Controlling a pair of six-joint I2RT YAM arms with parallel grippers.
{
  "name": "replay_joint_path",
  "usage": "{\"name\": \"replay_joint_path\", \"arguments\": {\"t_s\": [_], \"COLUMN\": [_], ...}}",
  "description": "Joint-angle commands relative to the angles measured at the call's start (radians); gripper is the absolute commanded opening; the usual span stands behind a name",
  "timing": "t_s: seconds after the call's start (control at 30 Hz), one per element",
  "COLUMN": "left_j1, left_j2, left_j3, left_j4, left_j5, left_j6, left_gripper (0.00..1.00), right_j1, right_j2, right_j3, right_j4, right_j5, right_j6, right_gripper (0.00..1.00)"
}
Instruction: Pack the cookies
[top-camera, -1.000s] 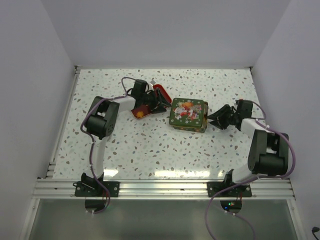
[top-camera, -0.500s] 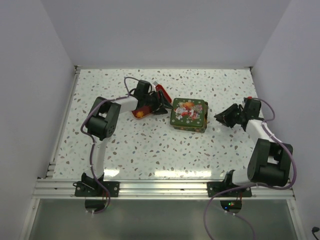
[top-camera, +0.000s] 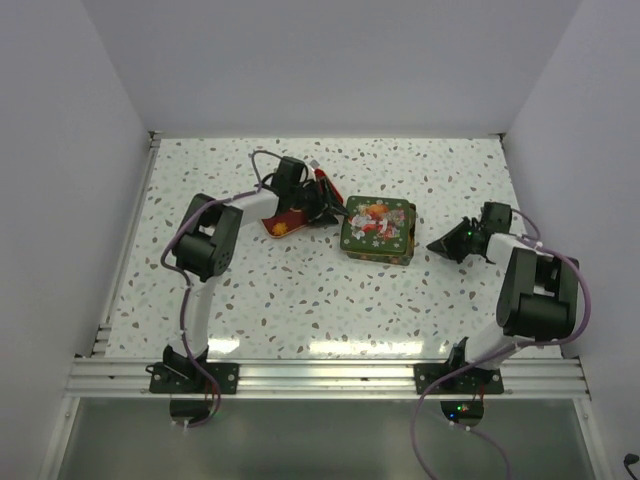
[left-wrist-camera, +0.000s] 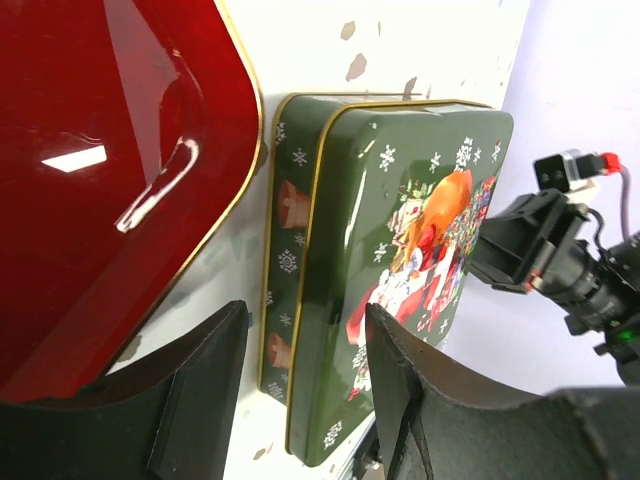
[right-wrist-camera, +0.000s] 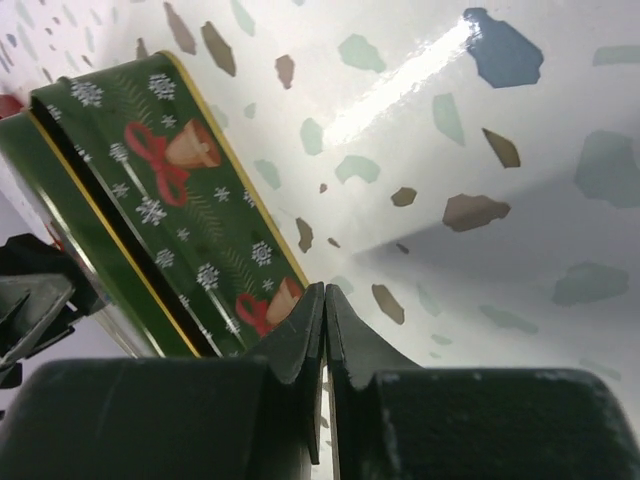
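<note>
A green Christmas tin (top-camera: 377, 228) with its lid askew sits mid-table; it also shows in the left wrist view (left-wrist-camera: 400, 250) and the right wrist view (right-wrist-camera: 180, 190). A glossy red tray (top-camera: 283, 222) lies against its left side, bare where it shows in the left wrist view (left-wrist-camera: 110, 170). A small orange spot at the tray's near end may be a cookie; no other cookies are in view. My left gripper (top-camera: 325, 210) is open and empty, with the tin's left edge between its jaws (left-wrist-camera: 305, 320). My right gripper (top-camera: 438, 245) is shut and empty, low, just right of the tin (right-wrist-camera: 325, 290).
White walls enclose the speckled table (top-camera: 300, 300) on three sides. A metal rail (top-camera: 330, 375) runs along the near edge by the arm bases. My left arm lies over the red tray.
My right arm has come low beside the tin. My left gripper has shifted slightly right toward the tin.
</note>
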Motion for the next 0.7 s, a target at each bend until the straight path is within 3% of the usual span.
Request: {"name": "replay_joint_path", "arguments": {"t_s": [0.0, 0.67], "left_j1": [-0.01, -0.054], "left_j2": [-0.025, 0.035], "left_j3": [0.042, 0.141], "left_j4": [-0.013, -0.041], "left_j5": [-0.007, -0.045], "left_j6": [0.001, -0.05], "left_gripper": [0.55, 0.55], "right_j1": [-0.003, 0.074], "right_j2": [0.045, 0.163], "right_j3": [0.024, 0.065], "right_j4": [0.072, 0.137], "right_j5": [0.018, -0.004], "right_j6": [0.014, 0.064], "right_gripper": [0.04, 0.0]}}
